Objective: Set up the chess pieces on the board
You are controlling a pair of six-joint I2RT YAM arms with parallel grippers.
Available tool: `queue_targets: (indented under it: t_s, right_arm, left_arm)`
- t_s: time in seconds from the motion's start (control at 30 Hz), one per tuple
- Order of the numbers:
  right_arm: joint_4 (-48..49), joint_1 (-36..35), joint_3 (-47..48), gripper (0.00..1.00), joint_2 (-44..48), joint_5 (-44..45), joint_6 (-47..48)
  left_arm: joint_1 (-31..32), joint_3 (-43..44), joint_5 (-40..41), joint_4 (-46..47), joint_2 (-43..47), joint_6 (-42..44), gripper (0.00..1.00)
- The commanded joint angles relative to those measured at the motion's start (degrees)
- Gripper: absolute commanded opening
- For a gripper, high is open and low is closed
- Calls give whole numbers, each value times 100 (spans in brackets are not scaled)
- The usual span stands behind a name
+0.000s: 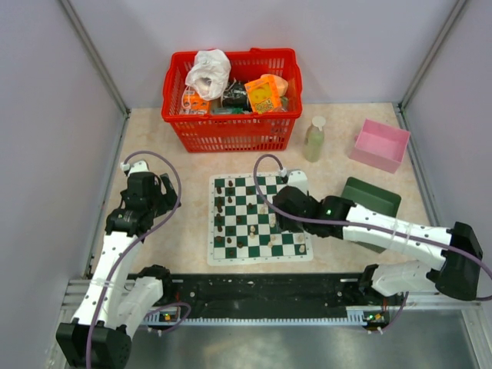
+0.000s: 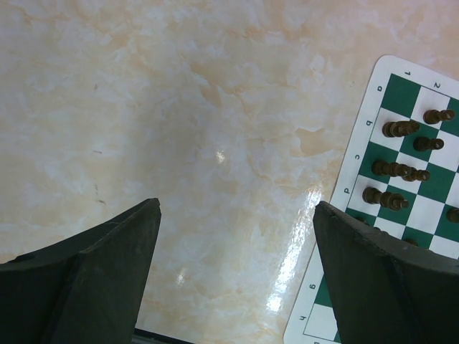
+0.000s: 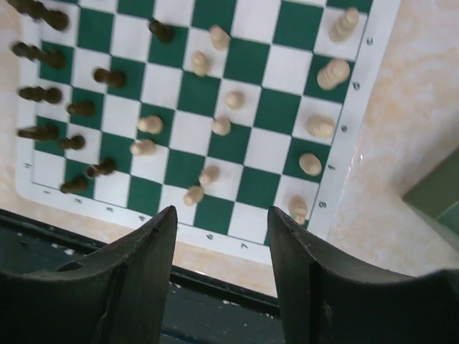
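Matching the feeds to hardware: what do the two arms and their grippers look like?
The left arm and right arm have white links, black joints and a looping mauve cable. The right one shows a green light. Left gripper and right gripper have broad matte-black wedge fingers.

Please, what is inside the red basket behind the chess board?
The red basket holds a crumpled white bag, an orange box and some smaller packets. Whatever lies beneath them, and the basket's floor, is covered.
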State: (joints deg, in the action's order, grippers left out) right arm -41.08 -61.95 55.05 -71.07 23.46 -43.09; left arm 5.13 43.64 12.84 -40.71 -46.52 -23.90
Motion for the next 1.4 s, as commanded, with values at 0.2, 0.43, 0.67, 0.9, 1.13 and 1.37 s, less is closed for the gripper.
queue_targets:
  t_s: [0.2, 0.43, 0.67, 0.9, 1.13, 1.37]
  right_arm:
    - [1242, 1079, 999, 50, -1240, -974, 951]
    - [1418, 1397, 1746, 43, -2533, -1485, 1083]
    - [1427, 1528, 2124, 40, -3167, -1511, 1136]
    - [1287, 1607, 2159, 39, -3343, -1450, 1145]
    - [1304, 1625, 2124, 36, -3501, -1555, 1127]
    - [1357, 1634, 2142, 33, -3677, -1564, 1110]
  left_arm:
    - [6, -31, -18, 221, 38, 26, 93]
    - [6, -31, 25, 195, 29, 17, 93]
    - [6, -22, 87, 186, 56, 26, 93]
    - [6, -22, 61, 186, 38, 26, 93]
    - [6, -22, 61, 186, 38, 26, 93]
    - [6, -22, 61, 186, 38, 26, 93]
